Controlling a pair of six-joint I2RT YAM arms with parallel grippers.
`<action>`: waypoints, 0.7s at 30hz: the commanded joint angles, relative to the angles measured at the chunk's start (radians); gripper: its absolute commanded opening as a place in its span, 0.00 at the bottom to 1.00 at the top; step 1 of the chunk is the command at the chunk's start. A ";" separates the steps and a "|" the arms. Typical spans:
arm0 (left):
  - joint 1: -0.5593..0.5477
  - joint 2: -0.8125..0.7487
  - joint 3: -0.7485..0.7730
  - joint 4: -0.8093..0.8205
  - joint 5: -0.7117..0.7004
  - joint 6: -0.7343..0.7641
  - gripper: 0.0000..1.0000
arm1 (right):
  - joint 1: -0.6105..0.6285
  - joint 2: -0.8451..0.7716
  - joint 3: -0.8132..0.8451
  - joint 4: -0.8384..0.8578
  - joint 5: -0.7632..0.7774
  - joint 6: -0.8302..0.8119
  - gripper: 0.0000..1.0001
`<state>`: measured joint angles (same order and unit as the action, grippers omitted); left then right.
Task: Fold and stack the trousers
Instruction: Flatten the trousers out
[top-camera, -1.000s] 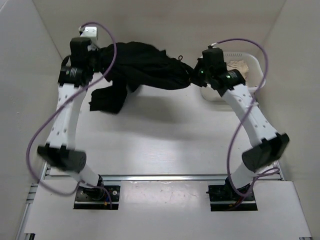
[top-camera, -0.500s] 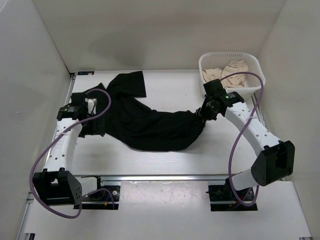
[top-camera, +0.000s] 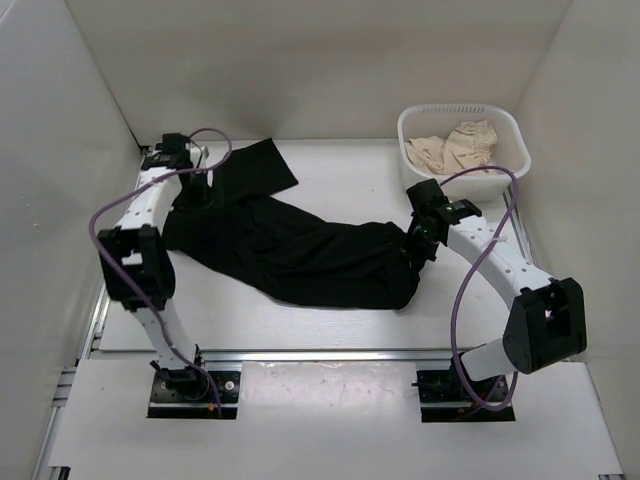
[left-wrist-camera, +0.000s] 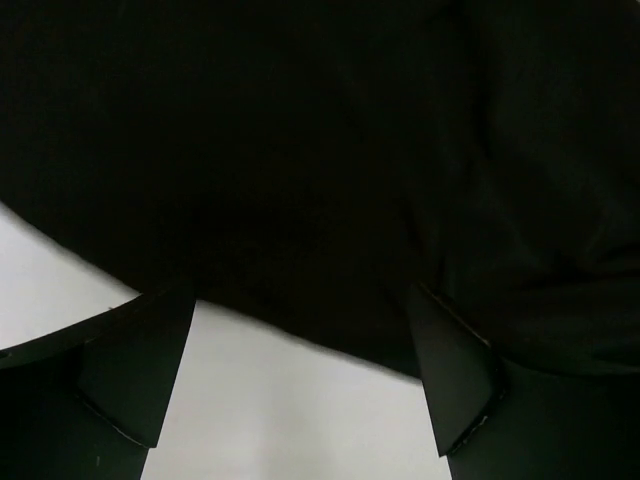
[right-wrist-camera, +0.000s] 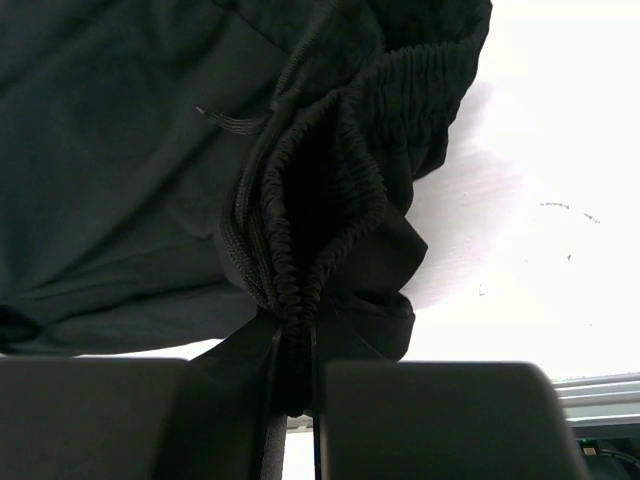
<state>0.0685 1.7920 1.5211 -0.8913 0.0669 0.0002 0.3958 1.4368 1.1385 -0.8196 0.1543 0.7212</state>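
At 3 o'clock the right gripper (right-wrist-camera: 296, 375) is clamped on the bunched waistband of the black trousers (top-camera: 300, 250), which lie spread across the middle. At 10 o'clock the left gripper (left-wrist-camera: 290, 380) hangs over a leg, fingers apart. A basket (top-camera: 512, 135) sits at 2 o'clock.

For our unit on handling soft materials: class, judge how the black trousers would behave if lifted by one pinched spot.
Probably floppy: the black trousers lie in creases and folds on the table, so they would likely sag and hang. The elastic waistband bunches where the right gripper pinches it, so the grip likely holds.
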 joint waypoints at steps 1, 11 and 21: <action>-0.022 0.158 0.144 0.086 0.022 0.000 0.98 | -0.005 -0.030 -0.039 0.022 0.004 0.012 0.00; 0.014 0.627 0.689 0.181 -0.271 0.000 0.95 | -0.035 0.020 -0.039 0.013 0.014 -0.017 0.00; 0.047 0.714 0.772 0.287 -0.222 0.000 0.77 | -0.044 0.065 -0.019 0.013 0.005 -0.026 0.00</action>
<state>0.1177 2.5145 2.2444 -0.6590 -0.1455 -0.0006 0.3546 1.4899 1.0843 -0.8085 0.1547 0.7048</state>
